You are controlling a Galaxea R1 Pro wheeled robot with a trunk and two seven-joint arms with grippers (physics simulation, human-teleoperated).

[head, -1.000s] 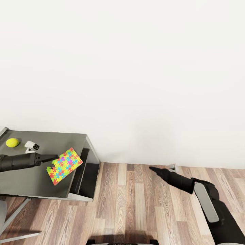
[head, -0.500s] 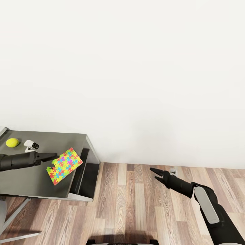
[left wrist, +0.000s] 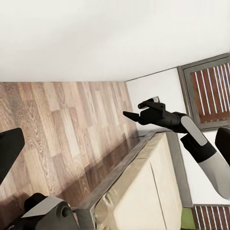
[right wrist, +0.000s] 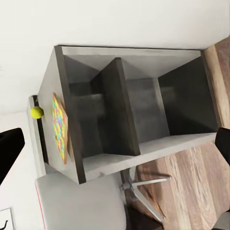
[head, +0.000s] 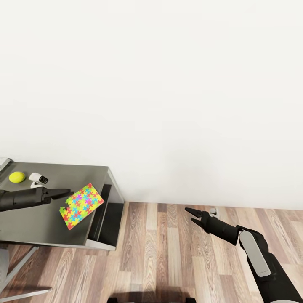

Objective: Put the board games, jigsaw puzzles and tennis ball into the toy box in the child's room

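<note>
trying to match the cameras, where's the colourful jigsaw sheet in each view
Head view: the jigsaw puzzle lies at lower left, on the dark grey table end near its right edge, just past the left pincer.
Left wrist view: not in it.
Right wrist view: seen almost edge-on at left, on that same table end above the open shelves.
Shared landmark: the tennis ball.

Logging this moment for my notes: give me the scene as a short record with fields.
left hand: open, over the table, tips beside the jigsaw puzzle
right hand: open, empty, over the wood floor
tennis ball: on the table, untouched
small white device: the left arm's own wrist camera
</note>
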